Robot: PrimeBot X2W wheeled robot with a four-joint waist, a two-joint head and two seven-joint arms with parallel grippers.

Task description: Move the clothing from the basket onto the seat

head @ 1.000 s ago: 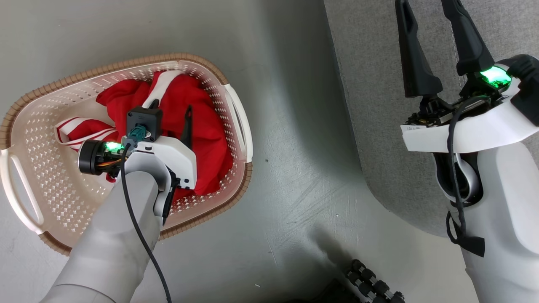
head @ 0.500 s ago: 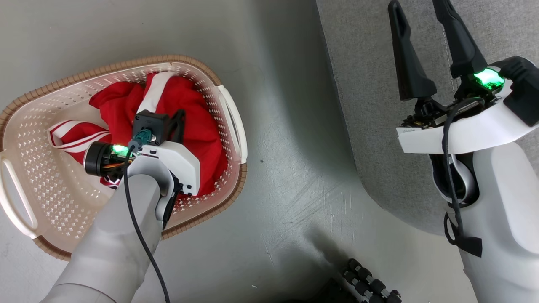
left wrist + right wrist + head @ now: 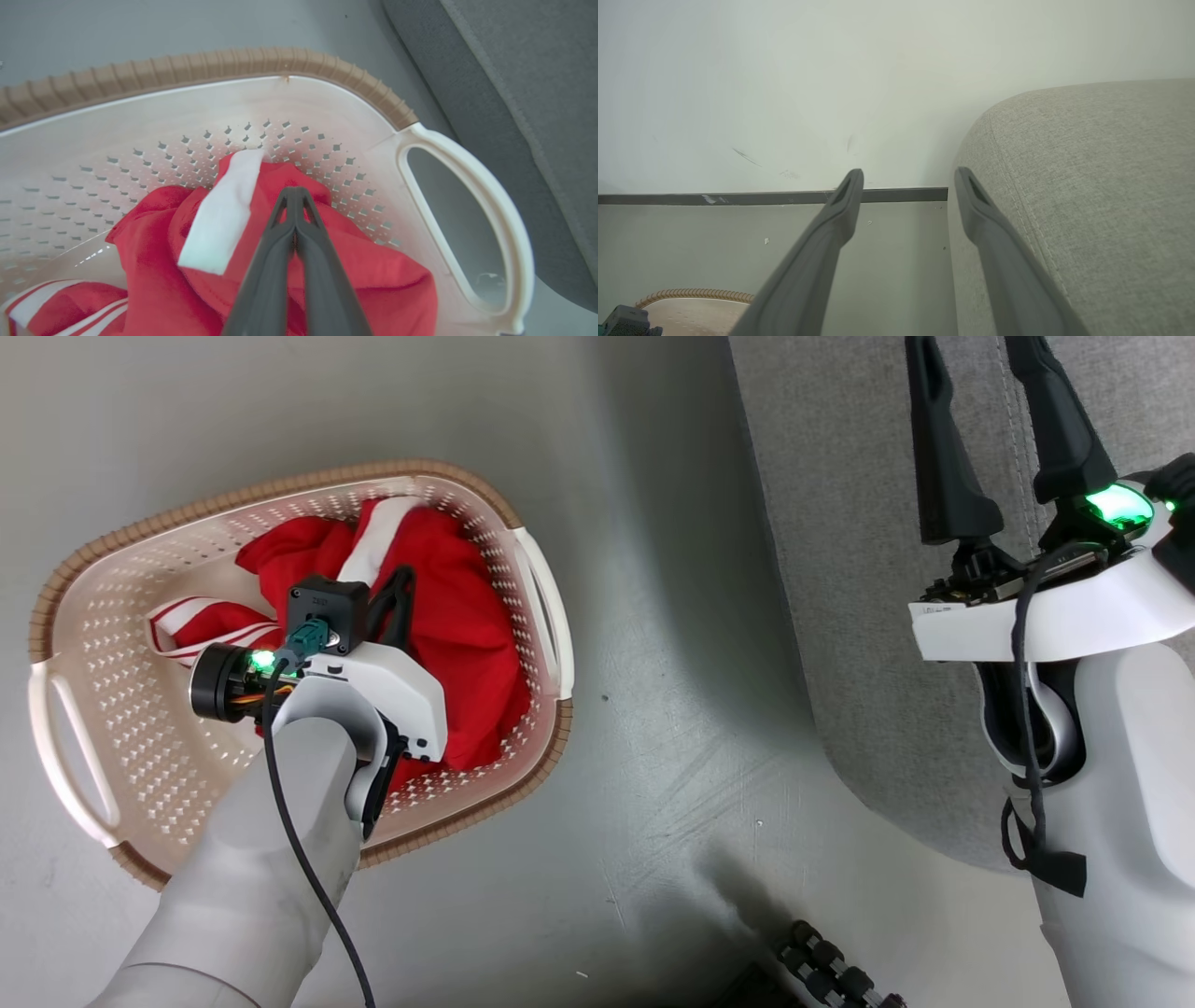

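Left wrist view: we are looking along our left gripper (image 3: 293, 193), whose two fingers are pressing together at the crest of the clothing (image 3: 383, 284), with nothing between them, in front of loose red fabric beside a white band (image 3: 224, 214). The heap is lying in the basket (image 3: 233, 65), against its perforated wall. Beyond the white handle (image 3: 518, 261) and a strip of floor (image 3: 140, 28), the seat (image 3: 537, 93) is lying at the upper right, so we are judging that the carry must go up over the rim and rightward. In the right wrist view, our right gripper (image 3: 909, 173) is hanging at the seat's edge, spread wide, holding nothing.
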